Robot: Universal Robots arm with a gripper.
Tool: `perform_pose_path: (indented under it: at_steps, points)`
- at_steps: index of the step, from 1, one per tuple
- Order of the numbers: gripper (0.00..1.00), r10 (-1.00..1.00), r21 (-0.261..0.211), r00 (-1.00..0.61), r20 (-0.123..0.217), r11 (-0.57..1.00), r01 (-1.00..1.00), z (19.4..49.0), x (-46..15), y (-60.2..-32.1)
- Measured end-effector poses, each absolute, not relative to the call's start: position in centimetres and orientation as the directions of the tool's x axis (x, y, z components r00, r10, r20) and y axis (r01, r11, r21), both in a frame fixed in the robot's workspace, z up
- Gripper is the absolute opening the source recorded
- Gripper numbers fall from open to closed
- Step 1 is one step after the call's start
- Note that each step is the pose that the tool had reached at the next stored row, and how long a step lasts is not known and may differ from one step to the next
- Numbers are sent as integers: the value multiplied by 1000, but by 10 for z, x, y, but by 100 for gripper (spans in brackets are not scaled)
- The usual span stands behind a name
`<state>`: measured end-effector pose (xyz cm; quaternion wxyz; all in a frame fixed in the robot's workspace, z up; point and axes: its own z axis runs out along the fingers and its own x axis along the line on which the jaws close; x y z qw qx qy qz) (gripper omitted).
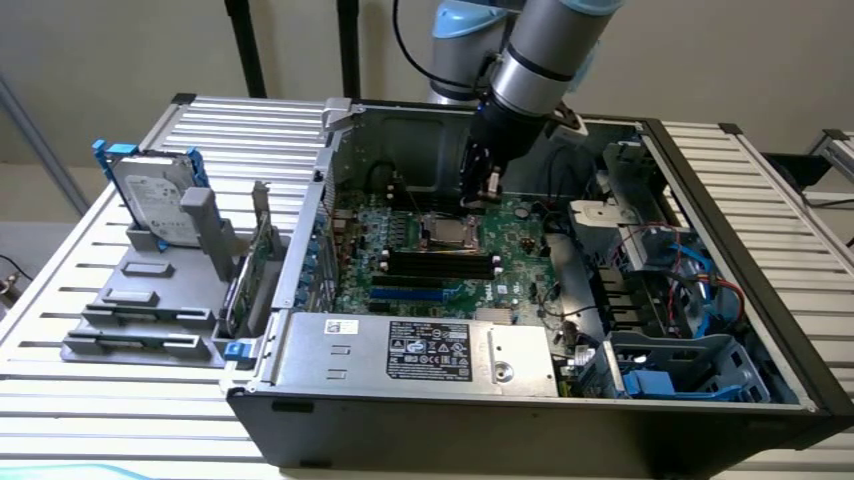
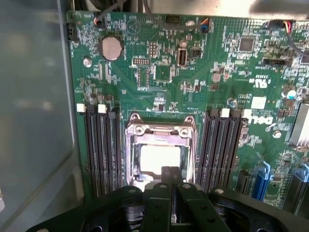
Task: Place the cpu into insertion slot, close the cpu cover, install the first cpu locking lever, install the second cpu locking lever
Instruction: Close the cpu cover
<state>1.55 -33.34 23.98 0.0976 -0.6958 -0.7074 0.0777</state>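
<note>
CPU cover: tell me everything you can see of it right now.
The cpu cover is a thin silvery metal frame with a square cut-out, seemingly lying flat on the green board between black memory slots. The cpu shows its pale top through it. The shut gripper overlaps one edge; contact is unclear.

Above the cpu cover [image 2: 159, 130] the way stands open; black memory slots [image 2: 101, 150] flank it closely (both sides), case walls [image 1: 318, 200] further out.
</note>
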Motion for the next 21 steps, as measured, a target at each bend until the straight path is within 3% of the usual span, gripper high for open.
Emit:
perform_pose_path:
  at_steps: [21]
  points:
    - [11,999,-248,-10,51,23,968,215,-27,-337]
